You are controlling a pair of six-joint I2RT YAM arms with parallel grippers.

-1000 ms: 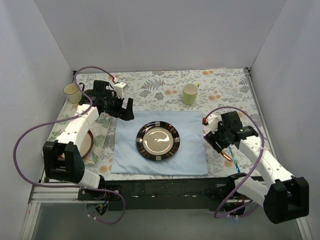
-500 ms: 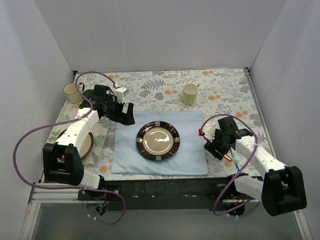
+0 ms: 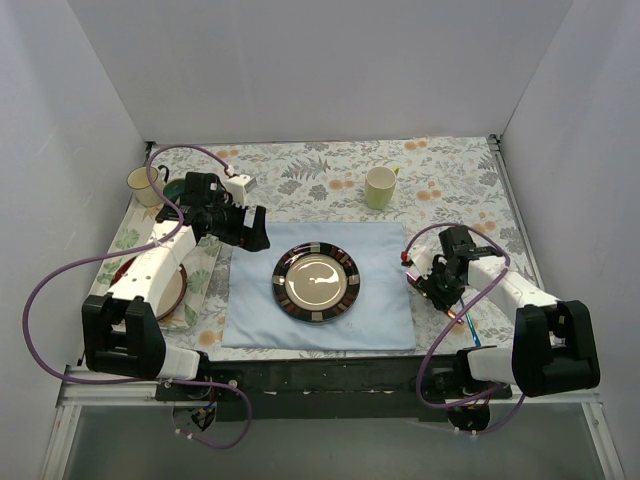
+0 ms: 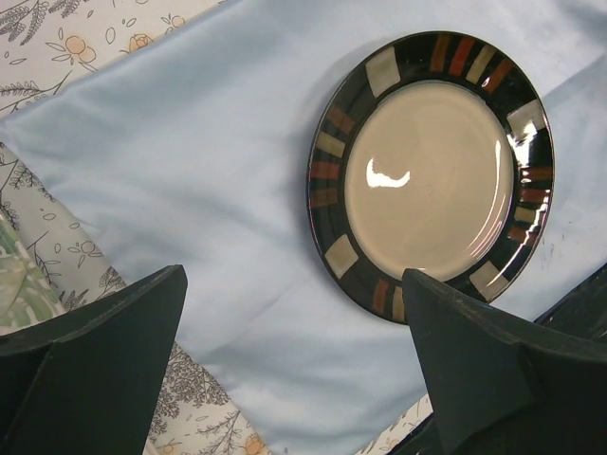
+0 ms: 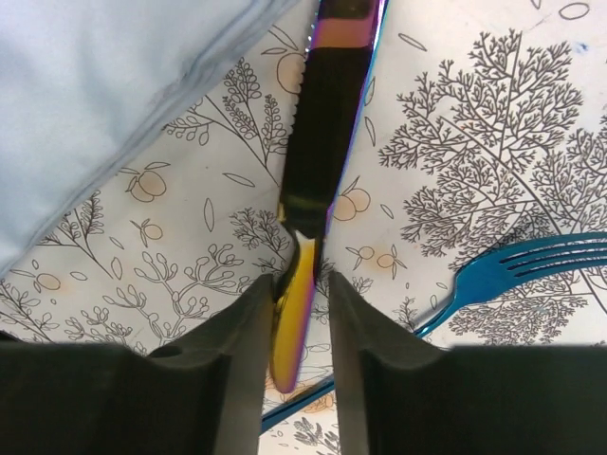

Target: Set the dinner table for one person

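The dinner table [image 3: 440, 165] is covered in fern-and-flower cloth. A light-blue mat [image 3: 250, 300] lies at its middle with a dark striped plate [image 3: 316, 282] on it, which also shows in the left wrist view [image 4: 436, 175]. My right gripper [image 3: 441, 291] is low at the mat's right edge. In its wrist view the gripper [image 5: 302, 313] is closed round the handle of an iridescent knife [image 5: 327, 114] lying on the cloth, beside a blue fork [image 5: 512, 270]. My left gripper [image 3: 250, 232] hangs wide open and empty [image 4: 294, 379] over the mat, left of the plate.
A green mug [image 3: 379, 187] stands behind the mat. A cream mug [image 3: 143, 185] stands at the back left corner. A brown-rimmed dish [image 3: 168, 292] sits on a floral tray [image 3: 205, 262] under the left arm. White walls close in three sides.
My right gripper has dropped to the cloth at the mat's right edge and its arm has folded in. The left arm has only shifted slightly.
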